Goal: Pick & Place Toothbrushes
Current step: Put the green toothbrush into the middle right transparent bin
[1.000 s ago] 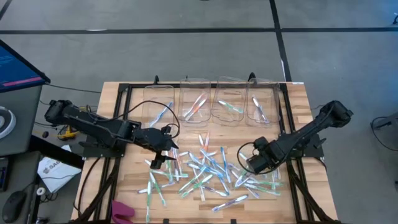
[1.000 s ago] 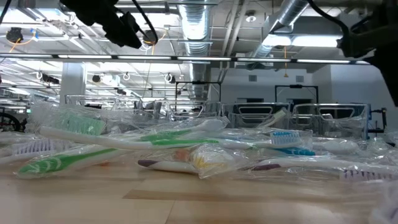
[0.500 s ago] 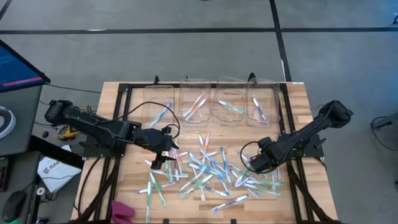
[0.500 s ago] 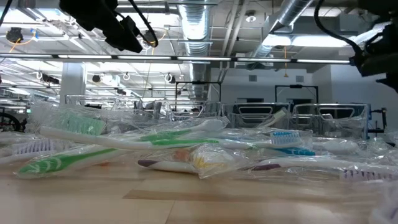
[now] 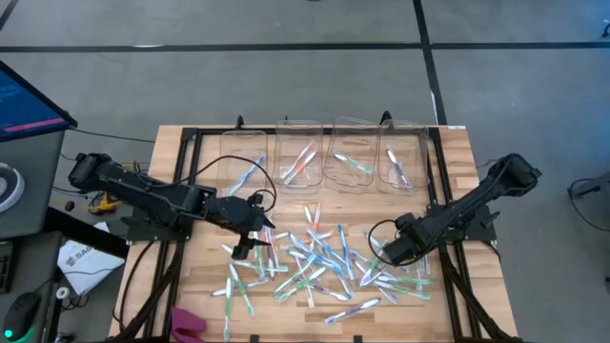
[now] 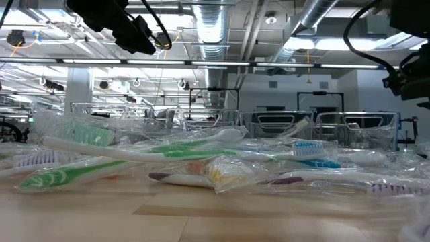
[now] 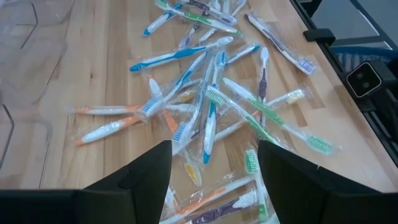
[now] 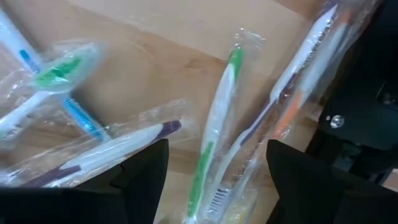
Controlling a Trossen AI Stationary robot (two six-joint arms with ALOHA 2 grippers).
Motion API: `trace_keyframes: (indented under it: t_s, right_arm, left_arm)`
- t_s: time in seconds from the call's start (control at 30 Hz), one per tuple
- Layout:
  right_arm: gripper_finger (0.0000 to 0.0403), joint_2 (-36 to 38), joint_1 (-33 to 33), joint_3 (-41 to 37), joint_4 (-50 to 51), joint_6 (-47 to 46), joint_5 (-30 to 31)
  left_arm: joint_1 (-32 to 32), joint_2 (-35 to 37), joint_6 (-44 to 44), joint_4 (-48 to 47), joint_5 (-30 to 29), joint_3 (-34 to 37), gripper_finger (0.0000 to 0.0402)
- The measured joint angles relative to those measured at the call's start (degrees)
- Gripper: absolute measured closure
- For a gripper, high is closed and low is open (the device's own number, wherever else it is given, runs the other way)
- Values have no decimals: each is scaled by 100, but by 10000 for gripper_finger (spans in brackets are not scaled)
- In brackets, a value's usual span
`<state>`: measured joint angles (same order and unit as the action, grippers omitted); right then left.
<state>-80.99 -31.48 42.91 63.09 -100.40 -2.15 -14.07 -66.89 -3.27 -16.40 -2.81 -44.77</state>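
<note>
The toothbrushes point(image 5: 319, 262), each sealed in a clear wrapper, lie scattered in a loose heap across the near middle of the wooden table point(image 5: 191, 152), handles crossing one another at all angles. A few more lie inside the four clear plastic bins point(image 5: 324, 157) lined up along the table's far edge.

The left gripper point(image 5: 246, 250) hangs above the left edge of the heap. Its fingers point(image 7: 146, 177) stand wide apart with nothing between them, and the left wrist view looks down past them onto blue, green, orange and purple brushes on the wood.

The right gripper point(image 5: 378, 254) is down low over the right side of the heap. Its fingers point(image 8: 140, 171) are also spread wide and grip nothing. Directly between them in the right wrist view lies a green-handled toothbrush point(image 8: 214, 130) in its wrapper, with a purple-tipped toothbrush point(image 8: 106, 149) just beside it on one side and an orange and purple one point(image 8: 298, 93) on the other; whether the fingertips touch the table cannot be told.

In the low view, a green toothbrush point(image 6: 80, 171) and others lie in crinkled wrappers across the foreground.
</note>
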Motion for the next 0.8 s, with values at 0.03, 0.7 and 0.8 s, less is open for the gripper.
trace_keyframes:
  t_s: [0.03, 0.7, 0.8]
  right_arm:
    - [137, 0, 0, -2, 22, -6, 0]
    - [137, 2, 15, -493, -342, -310, 197]
    - [137, 2, 15, -593, -490, -312, 197]
  left_arm:
    - [-2, 0, 0, 2, 0, 0, 169]
    - [0, 0, 0, 67, 0, 0, 169]
    - [0, 0, 0, 74, 0, 0, 169]
